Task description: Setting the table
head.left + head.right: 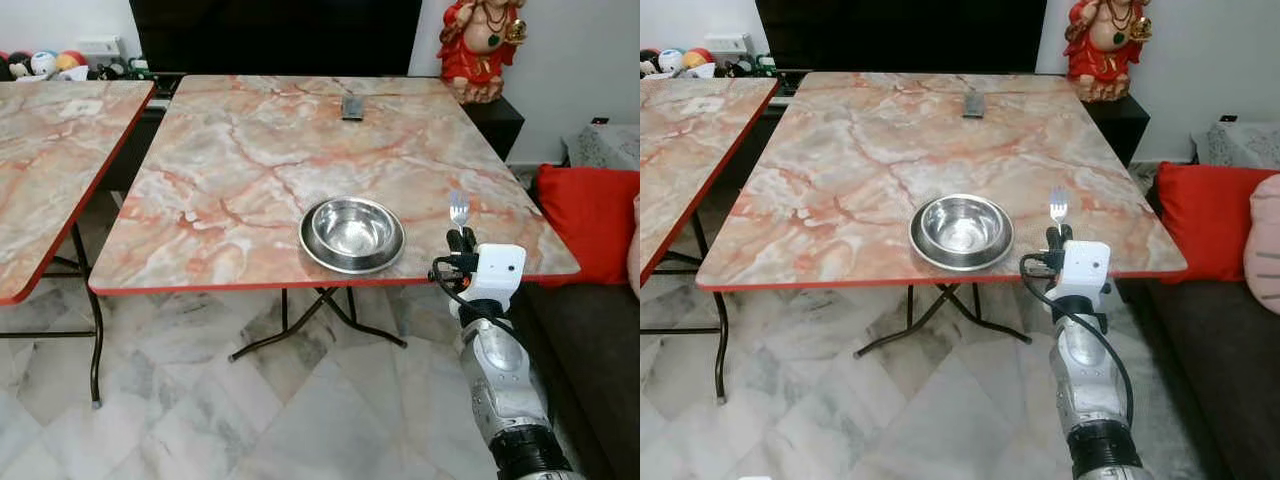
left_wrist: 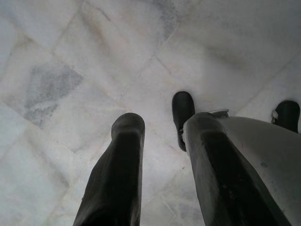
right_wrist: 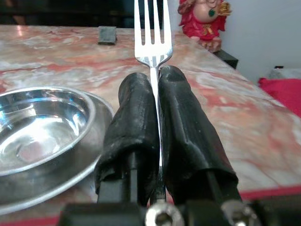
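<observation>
A steel bowl (image 1: 354, 230) sits on a steel plate (image 1: 318, 252) near the front edge of the marble table (image 1: 250, 160). My right gripper (image 1: 461, 241) is just right of the plate, at the table's front edge, shut on a silver fork (image 1: 459, 210) that points up and forward. In the right wrist view the fork (image 3: 152, 33) sticks out between the two black fingers (image 3: 134, 122), with the bowl (image 3: 42, 127) beside them. My left gripper (image 2: 162, 136) hangs over the floor with its fingers apart, holding nothing.
A small dark object (image 1: 352, 107) lies at the table's far side. A second marble table (image 1: 50, 150) stands to the left. A red statue (image 1: 482, 45) stands at the back right. A sofa with a red cushion (image 1: 592, 215) is close on the right. Crossed table legs (image 1: 320, 315) stand below.
</observation>
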Controlling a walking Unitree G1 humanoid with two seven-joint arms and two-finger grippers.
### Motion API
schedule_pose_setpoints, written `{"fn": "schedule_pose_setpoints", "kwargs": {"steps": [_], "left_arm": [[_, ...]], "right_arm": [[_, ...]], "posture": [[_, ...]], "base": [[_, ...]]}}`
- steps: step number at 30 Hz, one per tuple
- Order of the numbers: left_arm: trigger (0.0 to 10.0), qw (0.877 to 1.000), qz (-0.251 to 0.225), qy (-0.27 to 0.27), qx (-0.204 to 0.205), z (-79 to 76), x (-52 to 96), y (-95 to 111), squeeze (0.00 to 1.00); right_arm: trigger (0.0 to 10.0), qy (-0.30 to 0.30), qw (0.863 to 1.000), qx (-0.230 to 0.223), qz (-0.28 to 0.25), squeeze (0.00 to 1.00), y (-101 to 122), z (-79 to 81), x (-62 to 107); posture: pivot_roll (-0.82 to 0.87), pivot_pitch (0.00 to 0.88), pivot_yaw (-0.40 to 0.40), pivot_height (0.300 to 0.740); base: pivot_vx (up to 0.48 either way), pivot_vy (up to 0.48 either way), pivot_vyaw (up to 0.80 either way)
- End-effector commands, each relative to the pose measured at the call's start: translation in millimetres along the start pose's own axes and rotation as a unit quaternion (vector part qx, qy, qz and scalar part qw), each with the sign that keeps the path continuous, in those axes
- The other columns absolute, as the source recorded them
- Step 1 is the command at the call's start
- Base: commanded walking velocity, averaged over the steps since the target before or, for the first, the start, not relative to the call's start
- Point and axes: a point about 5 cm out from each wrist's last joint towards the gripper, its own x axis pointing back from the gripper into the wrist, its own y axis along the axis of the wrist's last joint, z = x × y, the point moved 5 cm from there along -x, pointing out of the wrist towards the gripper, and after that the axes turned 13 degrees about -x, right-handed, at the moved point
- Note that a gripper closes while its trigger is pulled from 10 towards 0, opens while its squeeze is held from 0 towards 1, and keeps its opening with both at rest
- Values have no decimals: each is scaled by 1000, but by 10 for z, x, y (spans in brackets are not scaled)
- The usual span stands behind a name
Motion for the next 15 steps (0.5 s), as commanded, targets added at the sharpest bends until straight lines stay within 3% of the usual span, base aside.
{"fn": "schedule_pose_setpoints", "kwargs": {"steps": [1, 15], "left_arm": [[10000, 1000, 11, -1, 2, 0, 17, -89, 0], [10000, 1000, 12, -2, 2, -7, 18, -95, 0]], "right_arm": [[10000, 3, 1000, -1, -2, 0, 24, 27, -21], [10000, 4, 1000, -4, -5, 0, 30, 50, -31]], "posture": [[-13, 129, -31, 740], [-11, 131, -29, 740]], "base": [[360, 0, 0], [333, 0, 0]]}}
